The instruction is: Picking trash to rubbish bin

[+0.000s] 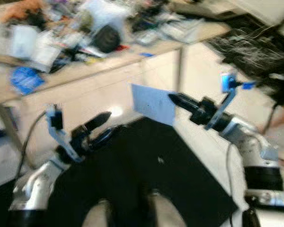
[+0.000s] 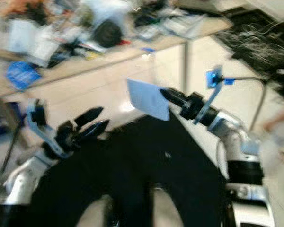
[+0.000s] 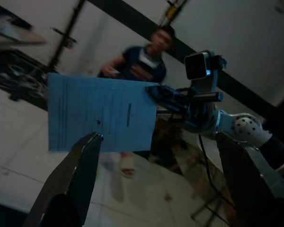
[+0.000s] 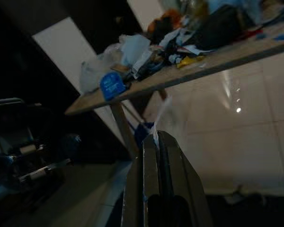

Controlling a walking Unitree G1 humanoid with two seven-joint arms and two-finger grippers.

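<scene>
Left eye view showed the left gripper (image 1: pixel 104 126) raised over the dark floor mat (image 1: pixel 146 175), its fingers apart and holding nothing. To its right, the right gripper (image 1: pixel 176 100) had its fingers clamped on one edge of a blue sheet of paper (image 1: pixel 153 104), held in the air between the two arms. Judging from this, the pickup was done; no rubbish bin could be made out, so carrying and dropping remained.
</scene>
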